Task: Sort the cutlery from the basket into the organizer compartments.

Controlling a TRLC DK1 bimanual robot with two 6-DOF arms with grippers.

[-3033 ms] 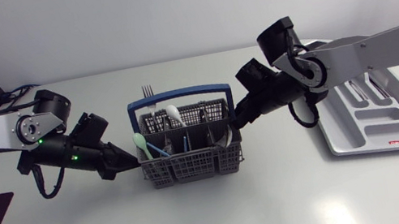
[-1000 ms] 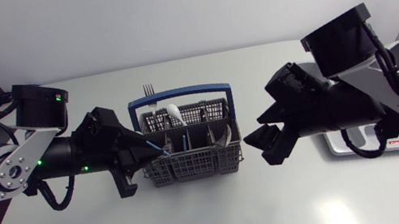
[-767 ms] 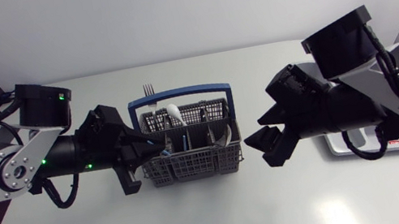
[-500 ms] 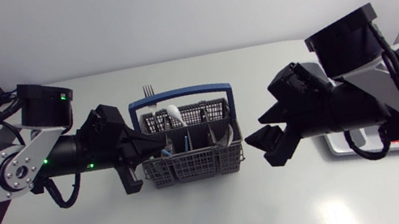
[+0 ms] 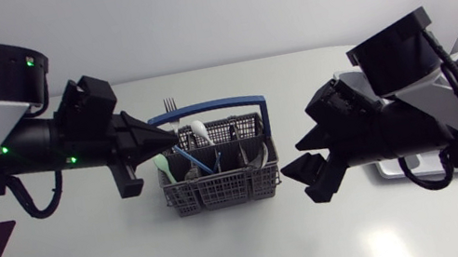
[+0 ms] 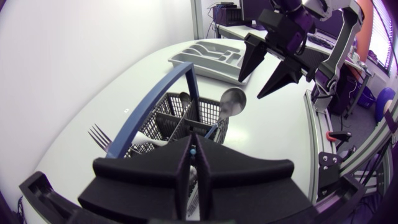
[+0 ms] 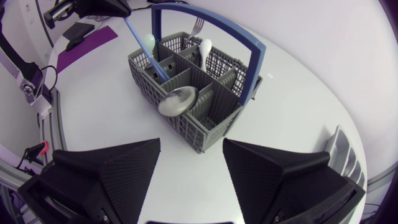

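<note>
Pinching a thin blue-handled utensil (image 7: 144, 51), the left pincer (image 6: 193, 155) has its two black fingers pressed against the handle from either side. The utensil slants away from the fingertips, and its lower end dips into a compartment of the grey basket (image 5: 219, 190). The basket stands on the white table (image 5: 232, 251) just ahead of and below that pincer.

Next to the blue handle, at the same end of the basket, leans a pale green spoon (image 7: 149, 41). A white spoon (image 7: 205, 46) stands further in, and a metal spoon (image 7: 178, 101) pokes its bowl up on the side facing the other arm. A fork (image 6: 99, 135) shows its tines at the side farthest from the right pincer (image 7: 191, 149).

That pincer hangs over the table past the basket, apart from it. Its wedge fingers are spread wide and point toward the basket. Beyond it, largely behind its arm, lies the grey organizer (image 6: 208, 56).
</note>
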